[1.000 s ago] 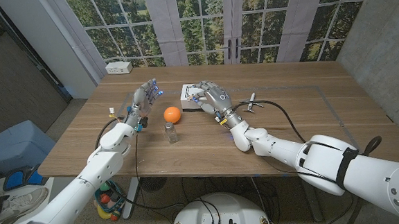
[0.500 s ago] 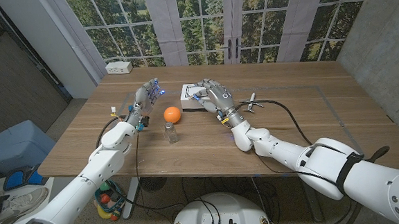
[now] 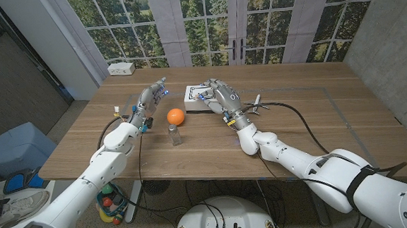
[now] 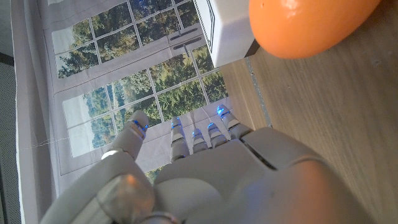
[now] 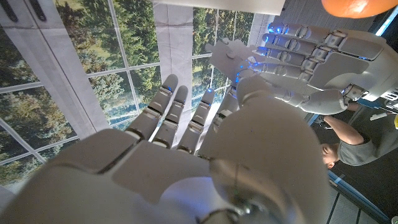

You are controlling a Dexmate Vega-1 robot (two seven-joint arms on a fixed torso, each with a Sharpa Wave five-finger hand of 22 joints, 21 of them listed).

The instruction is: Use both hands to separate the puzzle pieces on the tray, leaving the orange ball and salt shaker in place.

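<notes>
- Tray (image 3: 193,99): white and shallow, set on the wooden table (image 3: 310,121). It is partly covered by the right hand, and its white side wall (image 4: 229,31) is seen in the left wrist view just beyond the ball.
- Puzzle pieces: cannot be made out on the tray; they are hidden under the right hand or too small to tell.
- Right hand (image 3: 216,97): held over the tray's right part with its back upward and its fingers partly closed. Whether anything is gripped beneath it cannot be told.
- Left hand (image 3: 148,100): raised beside the tray's left side, fingers extended and apart, nothing held. It is also seen in the right wrist view (image 5: 311,50), facing the right hand's fingers (image 5: 168,109).
- Orange ball (image 3: 176,116): lying on the table between the two hands, just short of the tray.
- Salt shaker (image 3: 174,134): clear glass, upright, just beside the ball on the side nearer the robot.
- White box (image 3: 120,68): at the table's far left corner, well beyond the left hand.
</notes>
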